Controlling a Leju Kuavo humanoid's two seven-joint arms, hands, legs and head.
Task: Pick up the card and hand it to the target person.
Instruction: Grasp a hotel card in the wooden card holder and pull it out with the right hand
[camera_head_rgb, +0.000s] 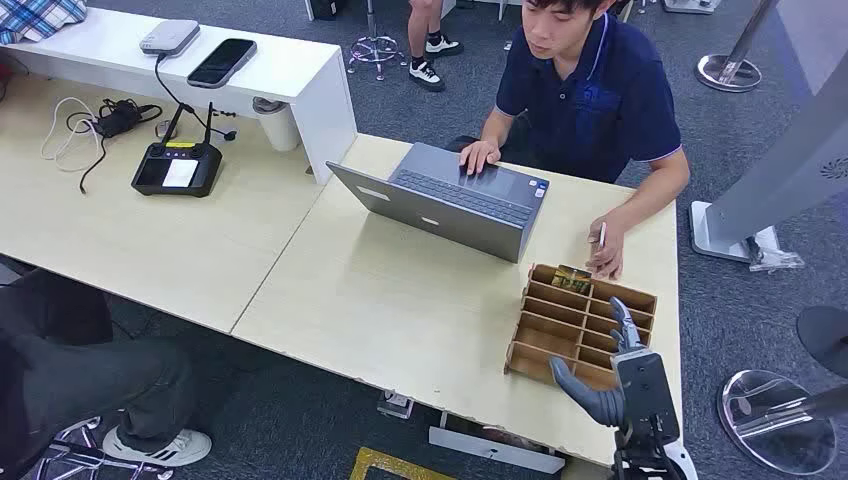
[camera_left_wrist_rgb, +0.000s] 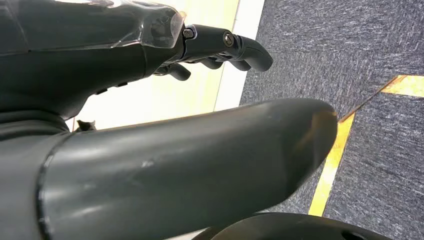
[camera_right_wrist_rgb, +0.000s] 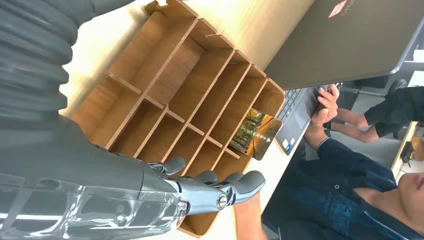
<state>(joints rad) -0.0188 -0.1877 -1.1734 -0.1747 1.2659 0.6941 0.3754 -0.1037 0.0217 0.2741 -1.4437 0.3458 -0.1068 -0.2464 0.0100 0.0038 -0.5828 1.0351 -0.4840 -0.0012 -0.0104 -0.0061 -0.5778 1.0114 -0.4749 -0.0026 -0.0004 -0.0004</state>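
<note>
The card (camera_head_rgb: 571, 279) is seen standing tilted in a far-corner slot of the wooden divider tray (camera_head_rgb: 545, 338), which is set at the right end of the surface (camera_head_rgb: 400, 300) — close to its near edge. The right robot hand (camera_head_rgb: 612, 372) is held over the tray's near side, fingers apart, nothing gripped. A person's hand (camera_head_rgb: 606, 256) is rested just beside the tray's far rim — a laptop (camera_head_rgb: 455, 200) is placed beyond. The left robot hand (camera_left_wrist_rgb: 220, 47) is hung over carpet beside the surface's edge, fingers curled, nothing held.

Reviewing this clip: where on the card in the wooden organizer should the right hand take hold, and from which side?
Grip the card by its exposed upper edge, pinching its two flat faces. It stands tilted in a far slot of the wooden organizer, lower part sunk between dividers, so only the top is free. The right hand, open over the near rows, should probably come from above.
</note>
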